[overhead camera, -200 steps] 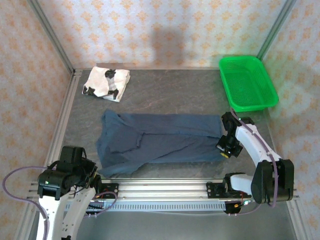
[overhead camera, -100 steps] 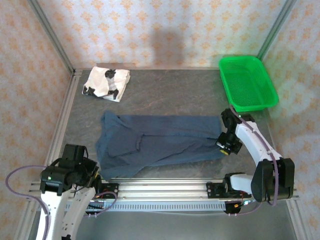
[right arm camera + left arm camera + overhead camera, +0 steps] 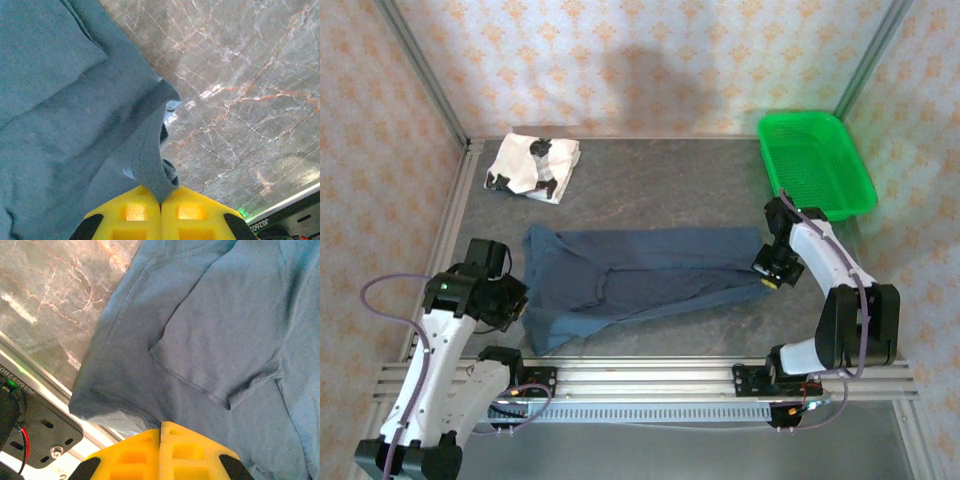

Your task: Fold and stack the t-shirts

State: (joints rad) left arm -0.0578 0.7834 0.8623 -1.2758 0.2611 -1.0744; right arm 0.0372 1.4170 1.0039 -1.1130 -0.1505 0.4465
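Right wrist: right gripper (image 3: pixel 161 196) jaws pinched on navy t-shirt (image 3: pixel 60 100) edge w/ thin bite; poss. slip if you pull. Left gripper (image 3: pixel 161 429) jaws closed at hem, hold unclear.

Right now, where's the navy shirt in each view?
Top external: navy shirt spread across mid-table.
Left wrist: it covers the centre and right.
Right wrist: it covers the left, a corner pinched in the right end effector.
Shared landmark: the grey marble table under it.
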